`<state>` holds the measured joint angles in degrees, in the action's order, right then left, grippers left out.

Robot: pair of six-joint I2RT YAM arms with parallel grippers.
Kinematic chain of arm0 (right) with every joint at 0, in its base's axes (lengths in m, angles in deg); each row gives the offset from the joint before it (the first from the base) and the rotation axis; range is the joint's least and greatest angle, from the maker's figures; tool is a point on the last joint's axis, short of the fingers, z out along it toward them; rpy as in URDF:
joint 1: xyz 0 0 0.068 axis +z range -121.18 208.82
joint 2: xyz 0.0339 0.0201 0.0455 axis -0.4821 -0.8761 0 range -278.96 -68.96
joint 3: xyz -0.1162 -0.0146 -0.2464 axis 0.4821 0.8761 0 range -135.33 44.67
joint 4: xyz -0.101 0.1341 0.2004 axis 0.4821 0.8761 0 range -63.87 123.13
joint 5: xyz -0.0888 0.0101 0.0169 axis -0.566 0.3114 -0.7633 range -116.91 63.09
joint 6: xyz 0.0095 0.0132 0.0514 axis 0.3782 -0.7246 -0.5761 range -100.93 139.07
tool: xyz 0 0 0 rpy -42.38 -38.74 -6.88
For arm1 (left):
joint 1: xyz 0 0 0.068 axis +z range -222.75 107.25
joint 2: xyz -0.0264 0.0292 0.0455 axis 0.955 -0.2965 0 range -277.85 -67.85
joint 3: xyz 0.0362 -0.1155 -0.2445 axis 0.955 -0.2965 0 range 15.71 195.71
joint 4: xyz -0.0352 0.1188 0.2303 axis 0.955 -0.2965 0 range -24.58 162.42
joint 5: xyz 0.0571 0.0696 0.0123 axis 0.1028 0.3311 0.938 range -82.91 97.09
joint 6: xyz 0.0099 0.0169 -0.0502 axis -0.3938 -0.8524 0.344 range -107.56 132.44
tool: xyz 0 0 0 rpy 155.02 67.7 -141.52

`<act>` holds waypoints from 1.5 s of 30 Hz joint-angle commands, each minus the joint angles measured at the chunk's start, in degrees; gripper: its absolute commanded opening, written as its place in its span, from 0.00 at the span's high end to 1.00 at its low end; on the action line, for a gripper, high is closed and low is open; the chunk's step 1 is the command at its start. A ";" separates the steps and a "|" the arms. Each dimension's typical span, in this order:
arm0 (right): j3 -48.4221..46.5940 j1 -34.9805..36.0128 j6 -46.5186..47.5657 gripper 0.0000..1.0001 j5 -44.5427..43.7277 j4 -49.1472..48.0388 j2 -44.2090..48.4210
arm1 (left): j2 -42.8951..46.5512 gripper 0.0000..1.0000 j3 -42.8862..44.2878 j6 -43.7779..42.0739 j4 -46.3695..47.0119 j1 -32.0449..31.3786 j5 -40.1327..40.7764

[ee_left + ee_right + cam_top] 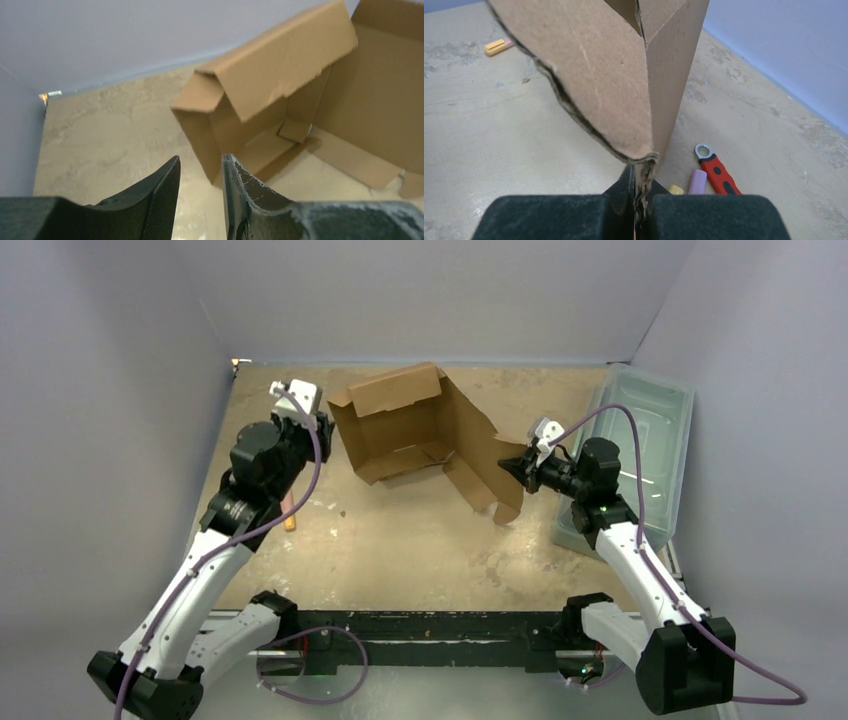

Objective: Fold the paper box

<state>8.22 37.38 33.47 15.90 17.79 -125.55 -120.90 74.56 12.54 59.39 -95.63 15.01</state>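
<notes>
The top view places the paper box (410, 435), a brown corrugated die-cut sheet with several walls raised, at the far middle of the table (400, 550), left of a translucent plastic bin (650, 420). Only the right wrist view shows a red-handled wrench (716, 170) lying on the table beyond the raised flap. The right gripper (636, 175) is clamped on that flap's ragged edge, while the left gripper (200, 162) has a narrow gap between its fingers, holds nothing, and is still above and short of the box's left corner.
</notes>
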 commanded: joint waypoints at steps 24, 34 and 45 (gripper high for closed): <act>-2.75 -0.04 -0.32 1.00 1.28 -1.00 0.75 | -8.06 0.82 -21.62 11.24 25.35 14.83 -9.09; -2.75 -0.04 -0.42 1.00 2.60 -0.98 0.41 | -21.10 0.89 -17.76 16.10 36.54 15.40 -20.75; -2.58 0.47 -0.25 1.00 4.21 -1.10 0.17 | -22.03 0.92 -18.73 17.95 38.77 15.31 -24.32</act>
<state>8.22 37.44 33.22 18.78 17.90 -125.58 -143.92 54.53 28.99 95.12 -80.52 -8.18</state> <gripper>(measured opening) 0.008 0.089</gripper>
